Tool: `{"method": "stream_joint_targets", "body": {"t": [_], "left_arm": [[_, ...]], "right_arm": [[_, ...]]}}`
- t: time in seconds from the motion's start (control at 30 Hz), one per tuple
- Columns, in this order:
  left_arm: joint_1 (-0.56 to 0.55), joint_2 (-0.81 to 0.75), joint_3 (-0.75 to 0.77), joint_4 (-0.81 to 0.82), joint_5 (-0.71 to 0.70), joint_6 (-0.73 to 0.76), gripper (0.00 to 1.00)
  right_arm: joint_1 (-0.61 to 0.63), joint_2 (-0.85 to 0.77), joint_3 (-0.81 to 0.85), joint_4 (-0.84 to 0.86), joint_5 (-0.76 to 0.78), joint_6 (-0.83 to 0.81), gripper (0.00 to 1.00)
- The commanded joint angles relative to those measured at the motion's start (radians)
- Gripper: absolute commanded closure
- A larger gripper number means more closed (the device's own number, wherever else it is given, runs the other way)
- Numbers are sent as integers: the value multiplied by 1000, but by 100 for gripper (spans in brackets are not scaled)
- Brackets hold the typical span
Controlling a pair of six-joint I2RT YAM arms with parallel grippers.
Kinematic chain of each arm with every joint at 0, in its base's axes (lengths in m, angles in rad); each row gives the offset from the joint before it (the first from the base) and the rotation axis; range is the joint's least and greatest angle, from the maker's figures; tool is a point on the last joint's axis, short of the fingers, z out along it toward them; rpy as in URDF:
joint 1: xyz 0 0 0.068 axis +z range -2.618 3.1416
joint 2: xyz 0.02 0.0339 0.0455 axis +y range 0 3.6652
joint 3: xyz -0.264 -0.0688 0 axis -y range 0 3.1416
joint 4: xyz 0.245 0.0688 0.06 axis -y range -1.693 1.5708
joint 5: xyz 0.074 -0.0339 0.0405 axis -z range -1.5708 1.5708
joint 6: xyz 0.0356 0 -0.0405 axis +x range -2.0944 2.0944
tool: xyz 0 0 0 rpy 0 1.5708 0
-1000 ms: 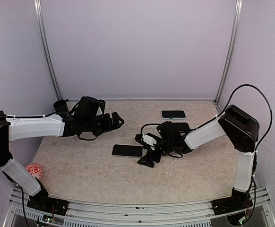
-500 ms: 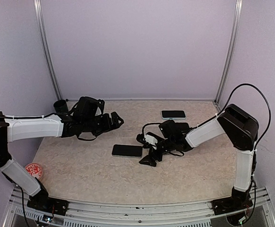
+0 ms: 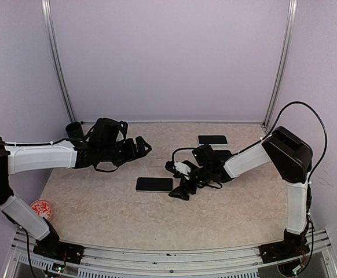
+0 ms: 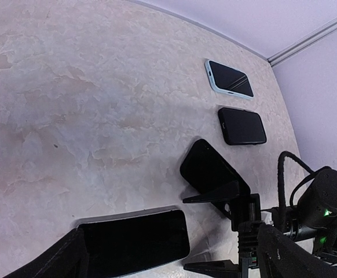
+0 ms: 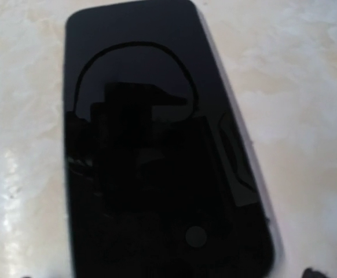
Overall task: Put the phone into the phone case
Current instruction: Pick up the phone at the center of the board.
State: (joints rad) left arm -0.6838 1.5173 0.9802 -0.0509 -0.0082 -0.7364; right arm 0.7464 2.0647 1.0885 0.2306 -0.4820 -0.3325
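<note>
A black phone (image 3: 154, 184) with a silvery rim lies flat near the table's middle. It fills the right wrist view (image 5: 157, 156), home button at the near end. My right gripper (image 3: 178, 183) is open and low at the phone's right end, not touching it; one fingertip (image 5: 311, 271) barely shows. My left gripper (image 3: 142, 145) hangs open above the table, up and left of the phone (image 4: 134, 240). Two black slabs lie near the right gripper, one (image 4: 212, 171) partly under its finger and another (image 4: 242, 125) beyond. Which one is the phone case I cannot tell.
A phone in a light-blue case (image 3: 212, 139) lies at the back of the table (image 3: 99, 220). A black cup (image 3: 73, 128) stands at the back left behind the left arm. A red and white round thing (image 3: 41, 208) sits at the left edge.
The right gripper has crept a little left toward the phone's right end, still open. The left arm has stayed where it was.
</note>
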Motion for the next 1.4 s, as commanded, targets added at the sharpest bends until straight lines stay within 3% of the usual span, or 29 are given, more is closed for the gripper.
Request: {"method": "stream_joint_targets", "body": {"t": [0.0,0.5,0.73,1.17,1.37], "left_arm": [[9,-18,-15,28,4,1,1],[13,-27,-14,21,4,3,1],[19,-35,-14,16,4,2,1],[50,-60,-46,19,4,-6,1],[62,-75,-70,29,4,-7,1]], "right_arm": [[-31,14,-1,-31,22,19,0],[-34,100,122,-155,-159,-47,0],[-22,129,139,-180,-142,-70,1],[8,157,132,-193,-98,-95,16],[9,154,125,-192,-127,-88,29]]}}
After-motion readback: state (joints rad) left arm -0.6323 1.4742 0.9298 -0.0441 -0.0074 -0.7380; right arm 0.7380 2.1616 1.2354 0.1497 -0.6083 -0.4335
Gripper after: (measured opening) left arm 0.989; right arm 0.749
